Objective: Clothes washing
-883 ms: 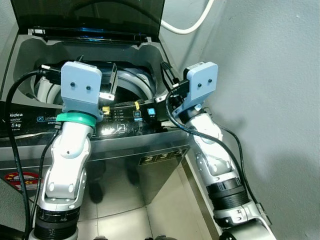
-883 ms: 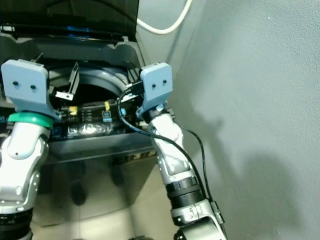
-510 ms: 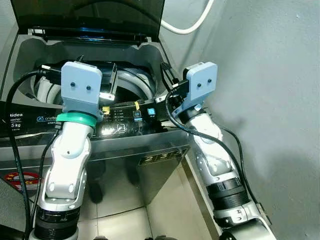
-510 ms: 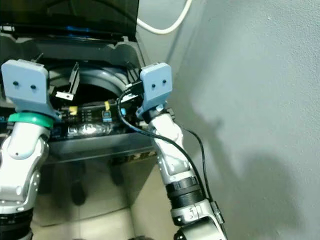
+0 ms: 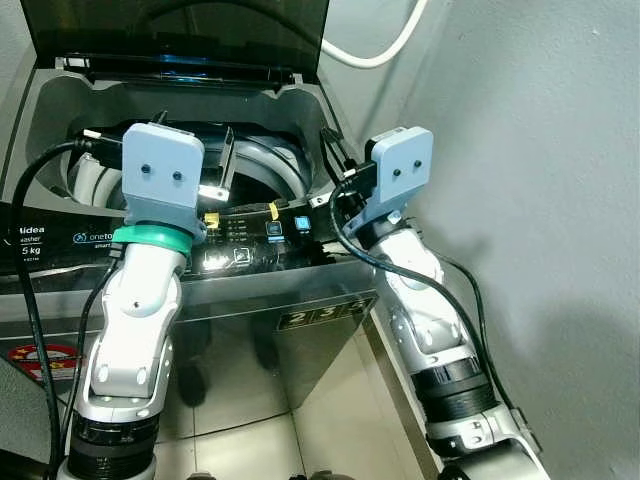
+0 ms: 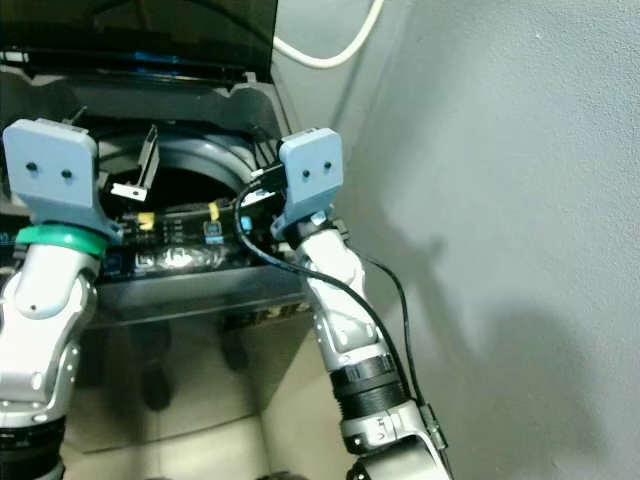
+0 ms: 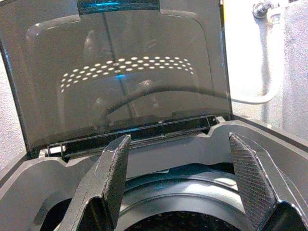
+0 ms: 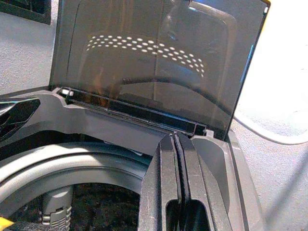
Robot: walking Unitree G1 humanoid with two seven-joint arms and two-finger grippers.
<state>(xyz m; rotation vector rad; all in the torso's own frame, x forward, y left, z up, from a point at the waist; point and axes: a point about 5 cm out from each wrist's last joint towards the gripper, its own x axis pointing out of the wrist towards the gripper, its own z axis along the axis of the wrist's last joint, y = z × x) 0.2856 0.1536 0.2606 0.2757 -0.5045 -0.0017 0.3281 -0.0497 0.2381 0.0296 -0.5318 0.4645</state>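
Observation:
A grey top-loading washing machine (image 5: 50, 110) stands before me with its dark see-through lid (image 5: 180, 30) raised upright. The drum (image 5: 270, 165) is dark inside, and I cannot make out any clothes. My left gripper (image 7: 179, 139) hovers over the front of the drum opening, open, with nothing between its fingers (image 5: 227, 160). My right gripper (image 8: 175, 139) is at the machine's front right corner, pointing toward the lid hinge. It is shut on nothing, its fingers (image 5: 335, 150) pressed together.
The lit control panel (image 5: 240, 255) runs along the machine's front edge beneath both wrists. A grey wall (image 5: 540, 150) stands close on the right. A white hose (image 5: 385, 50) loops behind the lid. Tiled floor (image 5: 250, 420) lies below.
My right wrist has stayed where it was. The left arm and the lid are as before.

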